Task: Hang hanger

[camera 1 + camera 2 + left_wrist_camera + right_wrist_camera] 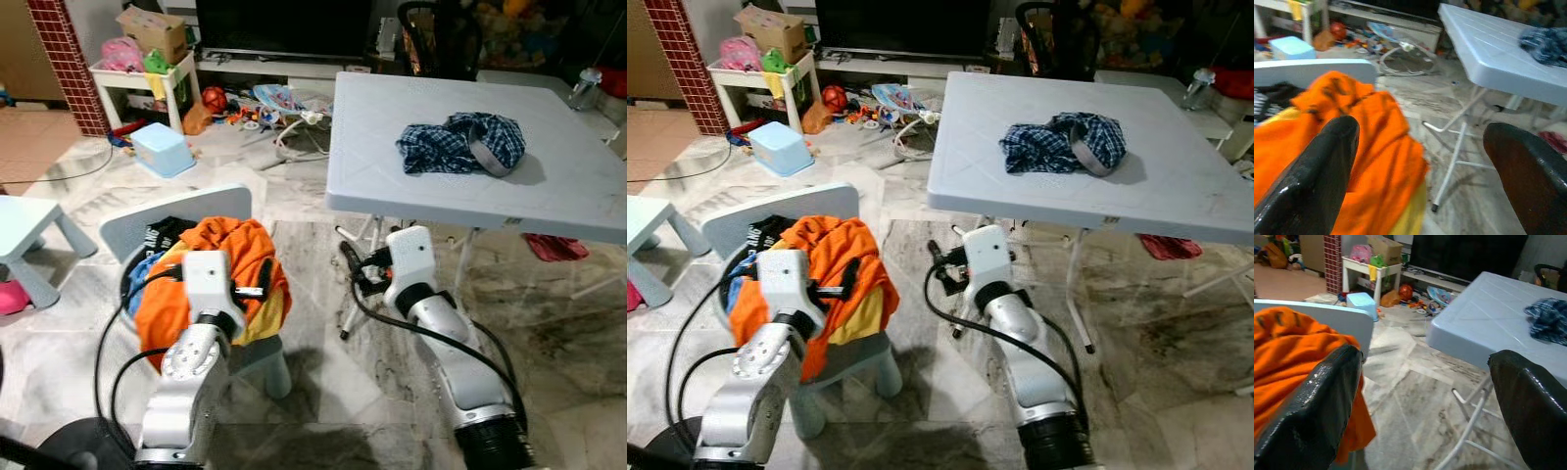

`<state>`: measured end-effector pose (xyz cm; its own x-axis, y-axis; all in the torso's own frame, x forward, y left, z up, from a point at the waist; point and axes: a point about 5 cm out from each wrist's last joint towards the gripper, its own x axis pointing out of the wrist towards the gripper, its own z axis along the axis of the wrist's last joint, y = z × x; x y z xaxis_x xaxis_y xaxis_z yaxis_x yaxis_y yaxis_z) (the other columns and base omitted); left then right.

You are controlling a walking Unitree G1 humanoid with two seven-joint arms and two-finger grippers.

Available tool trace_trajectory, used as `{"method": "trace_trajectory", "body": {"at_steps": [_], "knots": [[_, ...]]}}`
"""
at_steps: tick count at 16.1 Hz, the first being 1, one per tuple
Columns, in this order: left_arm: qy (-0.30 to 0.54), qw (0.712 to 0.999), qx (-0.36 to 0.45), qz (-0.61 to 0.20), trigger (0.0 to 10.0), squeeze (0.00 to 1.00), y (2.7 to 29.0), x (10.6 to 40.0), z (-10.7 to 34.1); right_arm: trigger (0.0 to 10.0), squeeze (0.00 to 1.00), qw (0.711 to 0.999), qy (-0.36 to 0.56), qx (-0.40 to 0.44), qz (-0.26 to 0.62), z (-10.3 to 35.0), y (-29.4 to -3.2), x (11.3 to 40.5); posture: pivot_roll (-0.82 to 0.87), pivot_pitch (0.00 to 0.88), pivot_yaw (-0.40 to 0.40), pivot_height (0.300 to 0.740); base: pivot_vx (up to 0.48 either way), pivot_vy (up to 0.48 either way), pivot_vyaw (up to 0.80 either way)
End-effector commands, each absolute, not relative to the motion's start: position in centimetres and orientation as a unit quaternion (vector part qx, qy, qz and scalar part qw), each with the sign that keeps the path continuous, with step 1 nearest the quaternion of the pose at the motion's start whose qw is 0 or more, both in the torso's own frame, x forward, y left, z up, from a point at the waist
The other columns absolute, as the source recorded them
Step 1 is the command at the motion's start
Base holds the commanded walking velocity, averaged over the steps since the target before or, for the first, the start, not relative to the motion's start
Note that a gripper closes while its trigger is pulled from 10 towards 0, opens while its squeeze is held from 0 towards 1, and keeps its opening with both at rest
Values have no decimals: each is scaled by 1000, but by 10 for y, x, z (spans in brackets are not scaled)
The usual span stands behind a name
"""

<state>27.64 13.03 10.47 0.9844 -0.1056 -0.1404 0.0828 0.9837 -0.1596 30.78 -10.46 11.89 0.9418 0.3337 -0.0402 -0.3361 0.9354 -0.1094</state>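
Left eye view: we see a folding table (392, 127) on marble floor (323, 392), checked shirt (460, 144) near its middle; both grippers (1420, 161) (1425, 401) spread.

plaid shirt (462, 143) on folding table (568, 191)
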Motion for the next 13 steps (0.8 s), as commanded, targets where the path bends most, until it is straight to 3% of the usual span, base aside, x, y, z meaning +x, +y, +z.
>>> {"method": "trace_trajectory", "body": {"at_steps": [1, 2, 6, 10, 13], "knots": [[66, 994, -76, -43, 10000, 0, 131, 277, 108, 10000, 0, 984, 5, -60, 170, 123, -106, 309, -61, 6, -64, 740, 0, 0, 0], [65, 994, -79, -36, 10000, 0, 133, 277, 108, 10000, 0, 983, 3, -64, 174, 123, -106, 308, -61, 6, -64, 740, 0, 0, 0], [69, 995, -75, -7, 10000, 0, 143, 274, 107, 10000, 0, 982, -1, -64, 180, 126, -107, 307, -61, 3, -65, 740, 0, 0, 784], [66, 996, -59, 24, 10000, 0, 171, 252, 104, 10000, 0, 992, -11, 7, 129, 145, -144, 307, -51, 0, -70, 740, 0, 0, 0], [71, 996, -44, 23, 10000, 0, 182, 239, 101, 10000, 0, 992, -9, 30, 119, 149, -157, 303, -47, 0, -73, 740, 0, 0, 0]]}}
